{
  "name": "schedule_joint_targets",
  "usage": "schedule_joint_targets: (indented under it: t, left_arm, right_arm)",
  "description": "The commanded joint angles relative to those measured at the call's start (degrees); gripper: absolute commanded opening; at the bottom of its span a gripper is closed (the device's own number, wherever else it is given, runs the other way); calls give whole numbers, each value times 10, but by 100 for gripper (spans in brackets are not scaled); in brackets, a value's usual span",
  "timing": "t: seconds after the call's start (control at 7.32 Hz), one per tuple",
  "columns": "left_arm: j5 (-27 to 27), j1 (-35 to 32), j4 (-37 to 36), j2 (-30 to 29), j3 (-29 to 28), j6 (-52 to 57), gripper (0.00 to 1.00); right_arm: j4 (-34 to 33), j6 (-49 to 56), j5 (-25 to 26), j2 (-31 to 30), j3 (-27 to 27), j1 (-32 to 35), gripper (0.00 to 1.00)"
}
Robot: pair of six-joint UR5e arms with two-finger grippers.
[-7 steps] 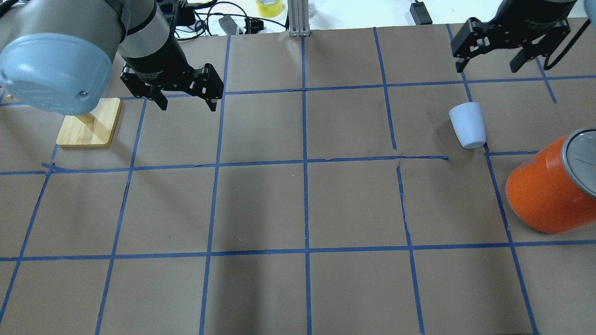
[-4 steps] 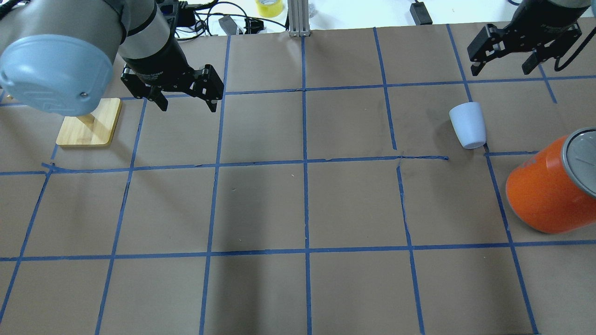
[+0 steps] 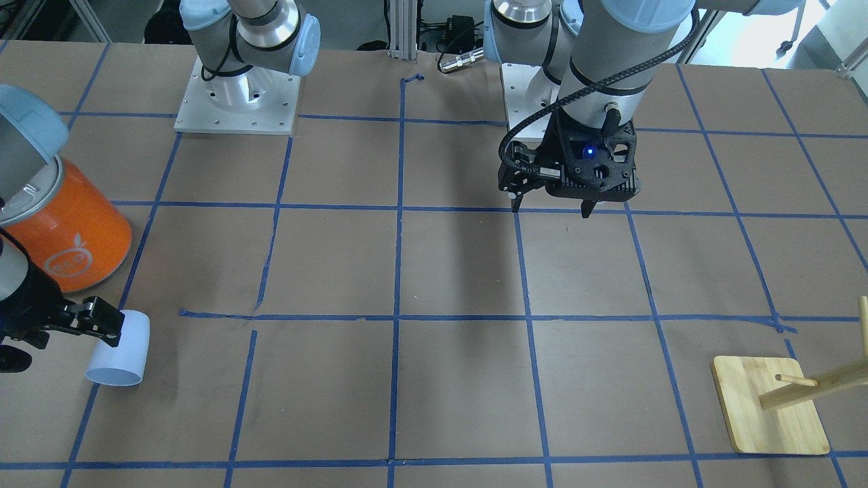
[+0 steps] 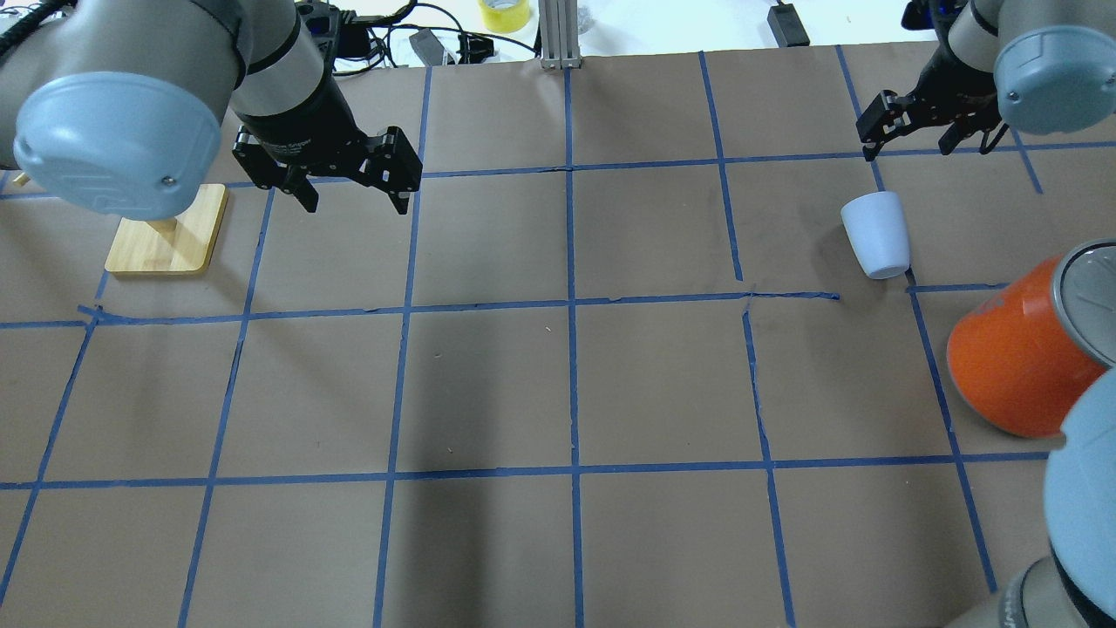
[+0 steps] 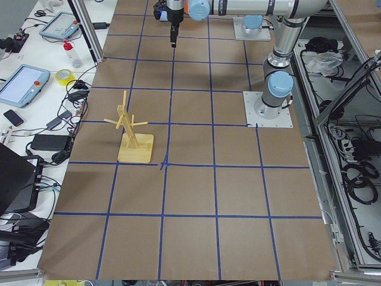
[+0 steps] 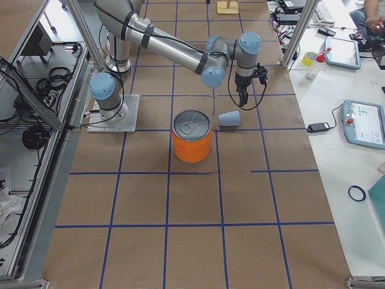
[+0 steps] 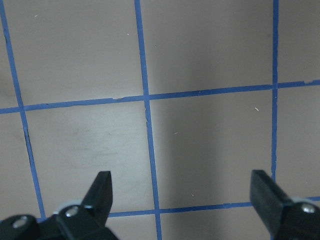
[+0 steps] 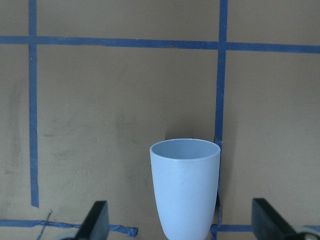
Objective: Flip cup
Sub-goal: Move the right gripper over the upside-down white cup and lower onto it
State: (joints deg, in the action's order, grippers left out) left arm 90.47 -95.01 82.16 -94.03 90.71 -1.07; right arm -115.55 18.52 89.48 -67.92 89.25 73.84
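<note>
Since a second ago the right gripper point(image 4: 922, 146) has dropped lower and drawn in toward the cup point(image 4: 876, 234). Blue-capped joints of the right arm point(image 4: 1037, 65) have swung into the overhead view's right edge. The cup has not moved, and the left arm point(image 4: 279, 78) has barely shifted.

The table point(image 4: 567, 392) is covered in brown paper marked into squares with blue tape. Cables, a yellow tape roll point(image 4: 504, 13) and an aluminium post point(image 4: 558, 35) sit past its far edge.

The right arm reaches out over the table's right side. Its gripper points down beyond the cup, fingers spread wide and holding nothing. The left gripper point(image 4: 355, 205) hangs over bare paper beside a wooden peg stand point(image 4: 166, 231), its fingers also wide apart and empty.

The cup lies on its side near a tape crossing. It is a little beyond a large orange can point(image 4: 1016, 366) with a silver lid, and apart from it. The cup's long axis runs roughly front to back. Its open mouth faces away from the robot and its rounded base points toward the robot. In the right wrist view it sits framed between the two fingertips.
</note>
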Motion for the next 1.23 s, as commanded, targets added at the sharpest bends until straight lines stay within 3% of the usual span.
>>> schedule_joint_targets:
  t: [0.0,0.41,1.09]
  left_arm:
    - [0,0,-5,1,5,-1,97]
    - [0,0,-6,0,7,0,97]
    - [1,-1,-5,0,8,0,97]
  right_arm:
    - [-37,14,3,21,35,-15,96]
    - [-93,7,3,53,51,-27,100]
    - [-96,-9,0,64,64,-27,100]
